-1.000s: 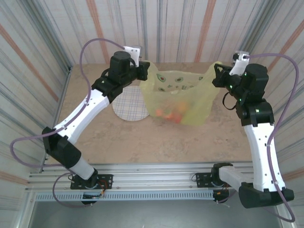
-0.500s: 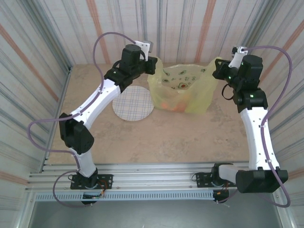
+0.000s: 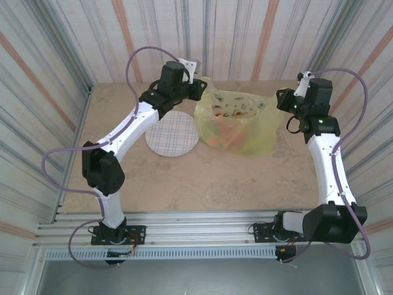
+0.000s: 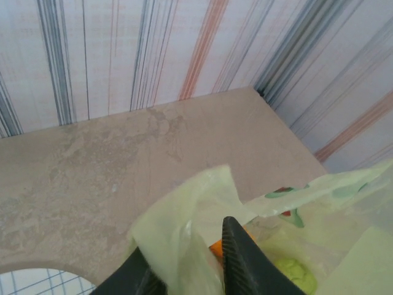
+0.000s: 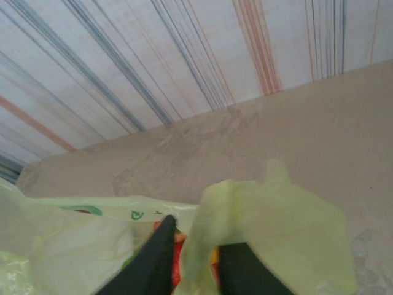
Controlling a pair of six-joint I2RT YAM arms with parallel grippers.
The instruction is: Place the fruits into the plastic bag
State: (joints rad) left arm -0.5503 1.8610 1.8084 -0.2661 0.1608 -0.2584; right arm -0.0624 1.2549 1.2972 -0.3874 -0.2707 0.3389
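Plastic bag (image 3: 236,126) stands at far centre of table (image 3: 184,178), just beside plate (image 3: 172,134), mouth held up. Left gripper (image 4: 184,261) and right gripper (image 5: 195,264) are each letting go of one handle. Inside, at the bottom, lie the fruits (image 3: 222,139). Judgement: lower both handles evenly and release together, so nothing rolls out.

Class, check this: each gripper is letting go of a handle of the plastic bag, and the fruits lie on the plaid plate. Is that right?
No. The fruits lie inside the plastic bag, as the top view shows; the plate sits beside it.
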